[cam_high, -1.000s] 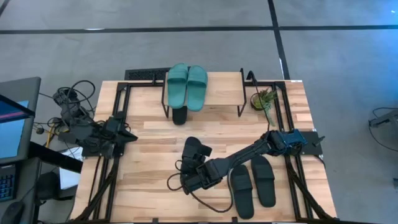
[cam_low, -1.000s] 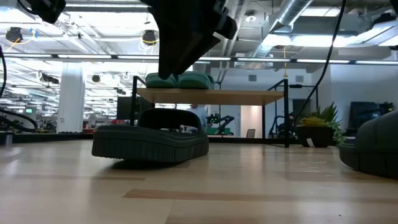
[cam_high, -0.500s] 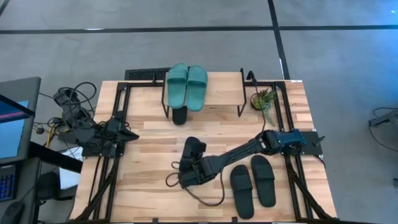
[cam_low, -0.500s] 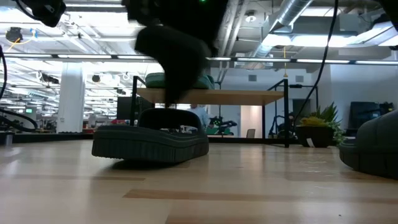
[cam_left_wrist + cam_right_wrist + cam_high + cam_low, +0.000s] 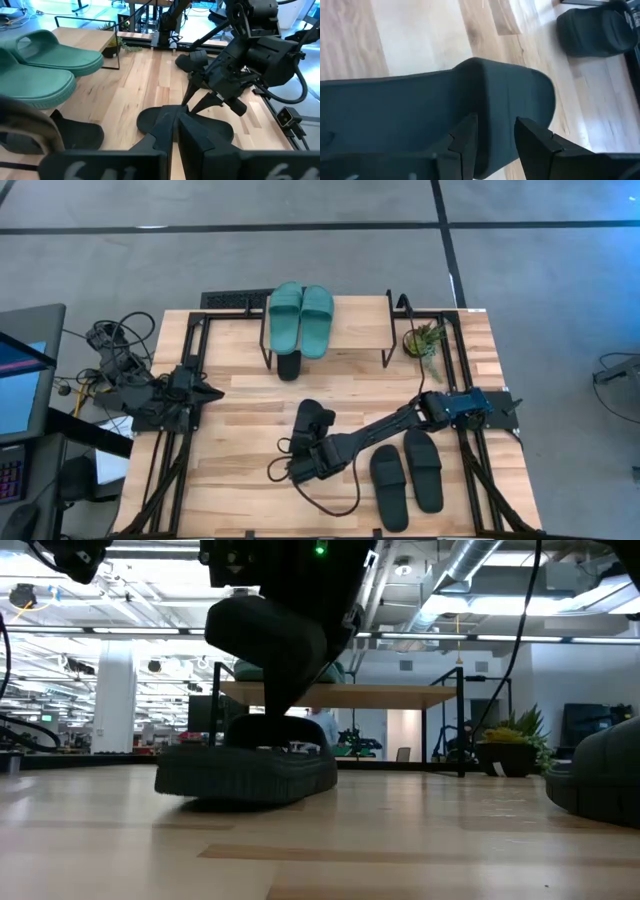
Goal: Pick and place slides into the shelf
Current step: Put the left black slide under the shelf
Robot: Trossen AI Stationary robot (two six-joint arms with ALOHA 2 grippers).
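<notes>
Since a second ago the right gripper (image 5: 303, 463) has lowered onto the lone black slide (image 5: 312, 423) mid-table, fingers (image 5: 532, 136) parted astride its strap. The light wooden table (image 5: 240, 480) carries the low black-legged shelf (image 5: 360, 330), topped by the teal-green slides (image 5: 298, 317). The black pair (image 5: 405, 475) lies right. The left gripper (image 5: 207, 392), closed, waits at the left edge.

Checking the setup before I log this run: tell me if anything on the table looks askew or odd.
One black slide lies alone mid-table under the right gripper, apart from the neat black pair. Another black slide pokes out from under the shelf.
</notes>
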